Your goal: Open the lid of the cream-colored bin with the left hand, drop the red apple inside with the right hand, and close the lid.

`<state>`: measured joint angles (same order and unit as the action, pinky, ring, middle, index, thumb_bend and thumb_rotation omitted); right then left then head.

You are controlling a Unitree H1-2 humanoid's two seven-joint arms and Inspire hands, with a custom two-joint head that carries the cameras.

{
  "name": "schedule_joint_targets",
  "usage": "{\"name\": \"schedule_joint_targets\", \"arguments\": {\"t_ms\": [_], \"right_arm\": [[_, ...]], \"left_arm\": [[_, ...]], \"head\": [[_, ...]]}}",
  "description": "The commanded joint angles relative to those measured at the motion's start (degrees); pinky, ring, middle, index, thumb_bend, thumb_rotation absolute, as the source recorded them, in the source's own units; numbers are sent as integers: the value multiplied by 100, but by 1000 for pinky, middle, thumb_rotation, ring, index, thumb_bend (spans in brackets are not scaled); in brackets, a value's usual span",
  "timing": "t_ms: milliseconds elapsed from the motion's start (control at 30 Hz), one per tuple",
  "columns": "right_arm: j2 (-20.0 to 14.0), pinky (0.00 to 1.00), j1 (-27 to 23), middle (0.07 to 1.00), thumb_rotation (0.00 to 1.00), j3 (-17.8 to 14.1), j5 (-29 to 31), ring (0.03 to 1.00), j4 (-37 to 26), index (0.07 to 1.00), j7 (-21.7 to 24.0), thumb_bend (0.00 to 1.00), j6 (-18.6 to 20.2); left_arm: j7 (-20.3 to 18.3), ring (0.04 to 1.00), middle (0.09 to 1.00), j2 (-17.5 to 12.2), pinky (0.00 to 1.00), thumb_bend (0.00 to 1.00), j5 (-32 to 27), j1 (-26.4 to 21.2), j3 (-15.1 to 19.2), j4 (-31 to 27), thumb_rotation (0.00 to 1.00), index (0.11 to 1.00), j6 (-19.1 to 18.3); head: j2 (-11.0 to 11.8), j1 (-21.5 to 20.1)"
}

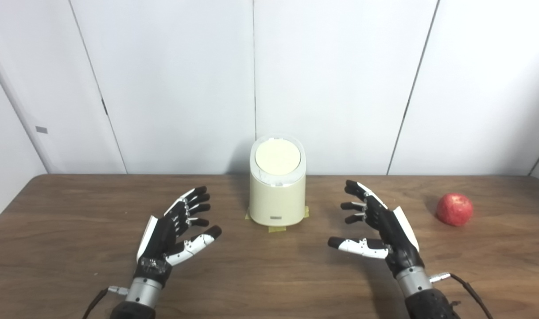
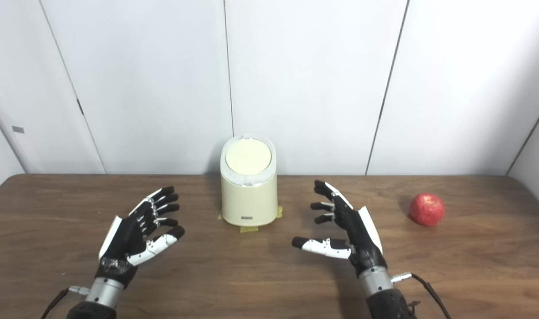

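Upright at the far middle of the wooden table (image 1: 269, 283), the cream-colored bin (image 1: 277, 199) stands on yellow tape patches (image 1: 276, 228) with its round lid (image 1: 277, 156) down, so the task looks unstarted. Flanking it on the near side, both hands hover palm-inward with fingers spread, holding and touching nothing. From the left hand (image 1: 174, 230), the bin lies ahead and to the right; that hand appears about as near to it as the right hand (image 1: 378, 223), and the lid sits higher than its fingertips, so the opening move likely means reaching forward, inward and up. Well apart on the far right rests the red apple (image 1: 455, 209), clearly the right hand's to fetch. How the lid hinges or lifts is hard to judge from this angle.
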<state>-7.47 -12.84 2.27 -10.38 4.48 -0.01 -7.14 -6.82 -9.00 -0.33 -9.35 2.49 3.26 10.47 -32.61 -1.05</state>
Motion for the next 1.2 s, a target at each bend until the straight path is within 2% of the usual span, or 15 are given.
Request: {"name": "schedule_joint_targets", "arguments": {"t_ms": [0, 400, 533, 633, 733, 867, 1033, 1167], "right_arm": [[-52, 601, -212, 869, 279, -37, 25, 747, -132, 870, -10, 844, -153], [-48, 594, -232, 864, 273, -29, -10, 740, -135, 867, -24, 843, -169], [-48, 592, -229, 865, 275, -29, 21, 741, -148, 868, 1, 840, -163], [-53, 594, -228, 865, 271, -29, 19, 740, -155, 866, 7, 838, -145], [-59, 602, -237, 865, 256, -32, 36, 740, -126, 864, 11, 832, -183], [-80, 605, -241, 867, 261, -19, -47, 743, -93, 867, -24, 826, -239], [-85, 606, -230, 869, 249, -37, -21, 744, -123, 868, -23, 825, -208], [-108, 603, -212, 867, 258, -42, 19, 744, -116, 869, -8, 827, -236]], "left_arm": [[50, 798, 839, -19, 666, 770, -20, -225, 12, -98, 309, 875, 264], [97, 799, 837, -18, 687, 790, 51, -215, 22, -118, 325, 871, 211], [252, 817, 838, 46, 731, 804, 194, -275, 46, -178, 388, 866, 159], [423, 844, 848, 208, 804, 827, 87, -493, 140, -345, 438, 865, -117], [765, 835, 848, 327, 819, 835, 461, -803, 202, -526, 463, 861, -469], [926, 855, 861, 345, 799, 823, 654, -1242, 182, -500, 412, 865, -753], [934, 899, 907, 363, 819, 826, 733, -1732, 96, -342, 380, 906, -1087], [971, 939, 937, 399, 855, 799, 815, -2100, -11, -146, 300, 929, -1309]], "head": [[-6, 6], [-5, 7], [-5, 7], [-3, 34], [-3, 34], [37, 19], [29, -16], [17, -4]]}}
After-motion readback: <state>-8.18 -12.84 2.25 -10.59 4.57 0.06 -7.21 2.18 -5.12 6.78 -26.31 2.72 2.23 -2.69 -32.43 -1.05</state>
